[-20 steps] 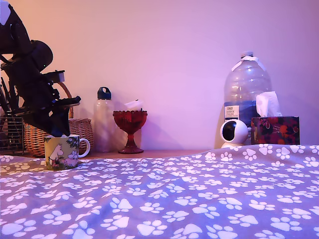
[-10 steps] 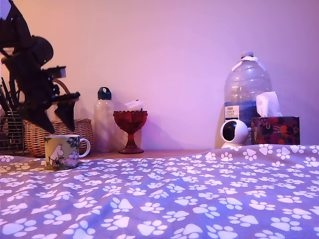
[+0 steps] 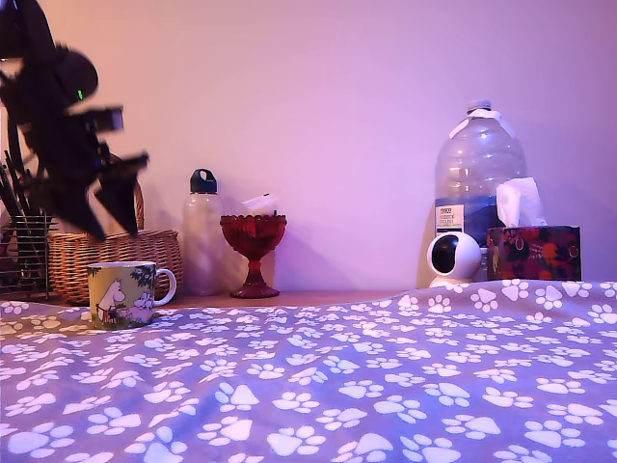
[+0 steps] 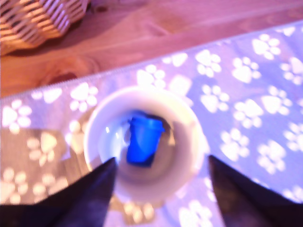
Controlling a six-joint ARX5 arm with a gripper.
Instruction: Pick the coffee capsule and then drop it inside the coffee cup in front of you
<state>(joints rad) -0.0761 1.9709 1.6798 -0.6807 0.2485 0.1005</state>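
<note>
The coffee cup point(image 3: 121, 293), a yellow-green mug with white cartoon figures and a white handle, stands on the paw-print cloth at the exterior view's left. In the wrist view I look straight down into the coffee cup point(image 4: 187, 146). The dark blue coffee capsule point(image 4: 143, 140) lies on its side at the bottom of the white interior. My gripper point(image 3: 114, 220) hangs above the cup, well clear of its rim. It is open, and the two dark fingertips point(image 4: 90, 189) frame the cup with nothing between them.
A wicker basket point(image 3: 114, 253) and a wire rack point(image 3: 21, 253) stand right behind the cup. Further along the exterior view's right are a bottle point(image 3: 201, 231), a red goblet point(image 3: 253, 253), a white camera point(image 3: 451, 257), a tissue box point(image 3: 532, 251) and a large water jug point(image 3: 478, 174).
My gripper has risen from just over the cup's rim to well above it. The cup has not moved.
</note>
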